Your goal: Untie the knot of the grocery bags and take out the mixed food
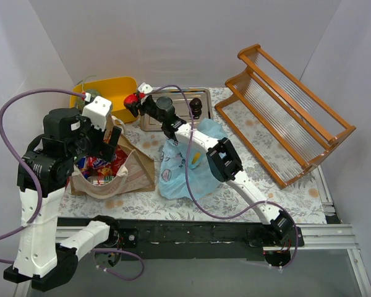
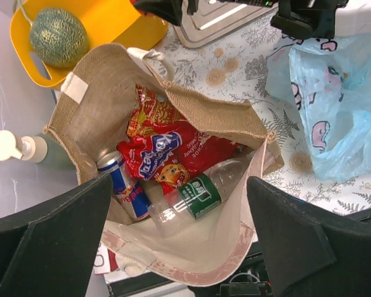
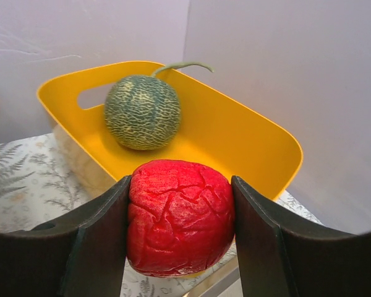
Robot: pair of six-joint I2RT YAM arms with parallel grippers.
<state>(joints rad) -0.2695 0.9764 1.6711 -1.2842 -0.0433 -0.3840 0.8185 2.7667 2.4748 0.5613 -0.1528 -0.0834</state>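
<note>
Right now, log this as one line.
right gripper: shut on red round item by yellow tub | left gripper: open above paper bag | melon: in tub | snack packet, can, bottle: in bag

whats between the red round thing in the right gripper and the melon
Only the yellow tub, its near wall and bare floor, separates the red round thing from the melon inside it, per the right wrist view.

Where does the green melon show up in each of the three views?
Top external: melon far left, mostly hidden behind the left arm.
Left wrist: melon top left, beyond the paper bag.
Right wrist: melon upper centre, behind the red item in the fingers.
Shared landmark: the yellow tub holding it.
</note>
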